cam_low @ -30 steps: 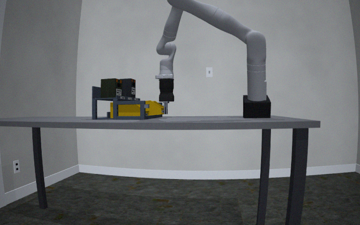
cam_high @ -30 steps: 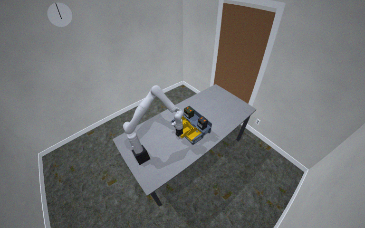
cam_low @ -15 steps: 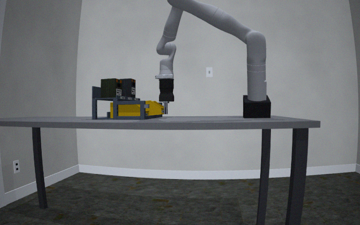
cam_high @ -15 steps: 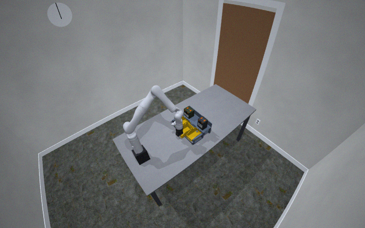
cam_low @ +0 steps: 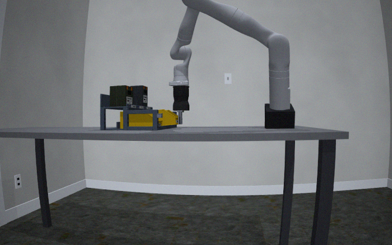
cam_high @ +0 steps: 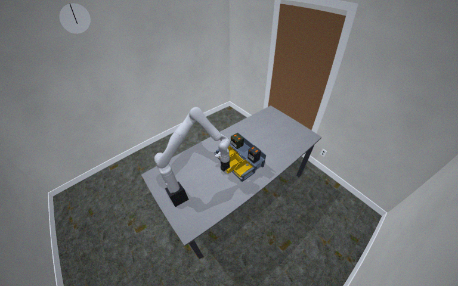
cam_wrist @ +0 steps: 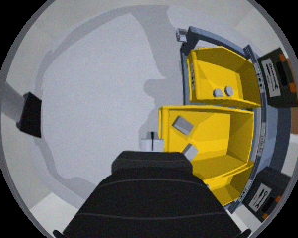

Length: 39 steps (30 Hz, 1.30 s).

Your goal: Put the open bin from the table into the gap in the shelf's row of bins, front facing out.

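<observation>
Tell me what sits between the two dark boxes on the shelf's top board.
Nothing does. In the top view a bare stretch of the shelf's top board separates the two dark boxes. The wrist view agrees.

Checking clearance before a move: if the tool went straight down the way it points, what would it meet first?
The black tool, shut on nothing, points down beside the yellow plastic bin's front; likely the grey table top first.

Shelf (cam_low: 126, 116): on the bench (cam_low: 222, 132), toward the door-side end. Two boxes (cam_low: 128, 95) on its upper board, side by side. Bins (cam_wrist: 219, 82) in a row beneath; one bin (cam_wrist: 209, 135) juts out past the front lip, small parts (cam_wrist: 183, 126) inside. Tool (cam_low: 179, 116): just before that bin's front. Arm base (cam_low: 279, 119): on the opposite end.
</observation>
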Tool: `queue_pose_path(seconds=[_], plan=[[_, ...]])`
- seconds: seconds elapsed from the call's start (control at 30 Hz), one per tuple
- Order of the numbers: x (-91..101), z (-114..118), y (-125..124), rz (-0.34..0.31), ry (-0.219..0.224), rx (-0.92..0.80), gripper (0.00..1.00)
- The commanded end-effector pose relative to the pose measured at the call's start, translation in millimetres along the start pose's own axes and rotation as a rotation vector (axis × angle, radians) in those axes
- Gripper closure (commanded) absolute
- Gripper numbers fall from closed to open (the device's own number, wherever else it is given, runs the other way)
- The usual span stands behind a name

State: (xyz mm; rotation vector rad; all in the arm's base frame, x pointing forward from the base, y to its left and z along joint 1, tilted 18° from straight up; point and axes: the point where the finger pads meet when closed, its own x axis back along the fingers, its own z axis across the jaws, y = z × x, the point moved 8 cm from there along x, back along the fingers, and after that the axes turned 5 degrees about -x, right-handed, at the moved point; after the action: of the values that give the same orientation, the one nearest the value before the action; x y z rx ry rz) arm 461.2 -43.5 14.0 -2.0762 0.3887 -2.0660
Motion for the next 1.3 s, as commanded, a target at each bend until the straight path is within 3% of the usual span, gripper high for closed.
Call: queue_pose_path(seconds=[0.0, 1.27], plan=[[0.8, 1.1, 0.1, 0.0, 0.002, 0.0, 1.0], [0.9, 14.8, -1.1, 0.0, 0.002, 0.0, 1.0]])
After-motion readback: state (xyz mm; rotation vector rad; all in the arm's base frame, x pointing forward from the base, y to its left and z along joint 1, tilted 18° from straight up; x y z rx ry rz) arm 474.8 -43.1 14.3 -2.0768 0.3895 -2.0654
